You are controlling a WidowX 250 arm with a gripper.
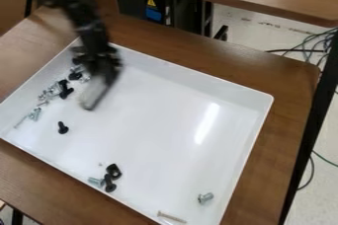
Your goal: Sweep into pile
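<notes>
White tray (165, 120) is my clock face, so left to right: the loose bunch of screws and bolts (64, 89) lies around ten, probably the pile I'm feeding, with a lone black screw (63, 128) at nine. Up at eleven my gripper (102, 74) looks closed on a pale block (94, 95), end hanging low, I'd guess so it works as a scraper. Past that, a small cluster (109, 184) at seven, a long screw (172, 217) near half past five and a silver bolt (206, 198) at five need herding, and the raised rim should stop runaways.
</notes>
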